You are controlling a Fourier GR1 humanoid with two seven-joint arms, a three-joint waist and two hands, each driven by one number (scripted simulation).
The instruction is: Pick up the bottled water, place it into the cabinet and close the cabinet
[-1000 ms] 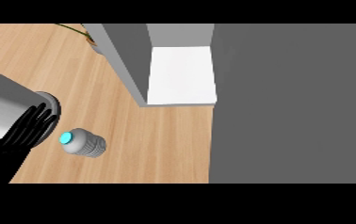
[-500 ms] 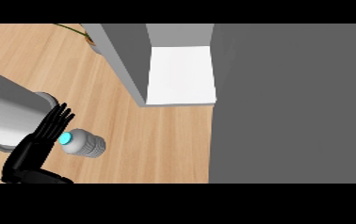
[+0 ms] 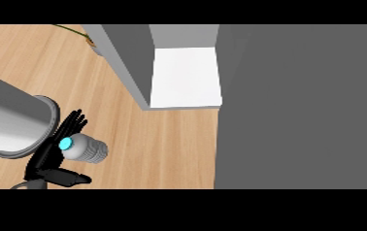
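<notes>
our left hand (image 3: 56,150) sits at the lower left of the head view, fingers straight and fanned against the near side of the bottled water (image 3: 84,148), thumb stretched out below it. nothing is curled round the bottle yet, so we read the hand as spread wide and lined up for a grasp rather than holding. our right hand does not show at all.

the bottled water lies on the wooden floor (image 3: 168,142), its turquoise cap turned toward our palm and its body pointing away to the right. that pose likely explains the side-on approach: we would close around the barrel rather than come from above.

further out, up and to the right, the cabinet (image 3: 185,77) stands open, its white floor bare and its grey door (image 3: 123,55) swung toward us, well apart from the bottle. we judge the pick as the step in hand.
</notes>
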